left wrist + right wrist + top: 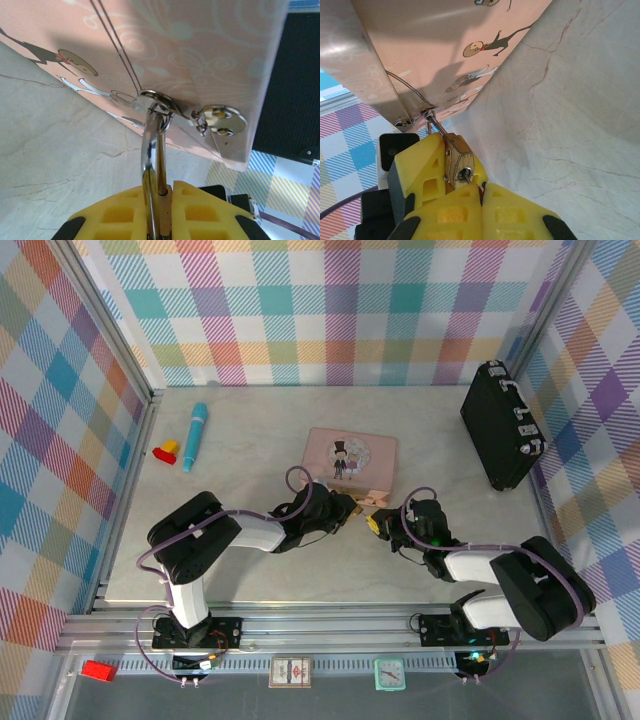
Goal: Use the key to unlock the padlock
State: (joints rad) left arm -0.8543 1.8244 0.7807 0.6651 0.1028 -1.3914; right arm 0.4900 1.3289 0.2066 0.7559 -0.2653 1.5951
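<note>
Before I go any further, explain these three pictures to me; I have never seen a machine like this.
Two robot arms are bolted at a table's near edge. The overhead picture looks down on both; the other two come from cameras on each wrist.

On the table lie a pink tin, a blue tube, yellow-and-red blocks and a black case.

The left gripper has its yellow fingers closed on the padlock, whose shackle hooks through the tin's clasp. The right gripper pinches the key right at the keyhole.
</note>
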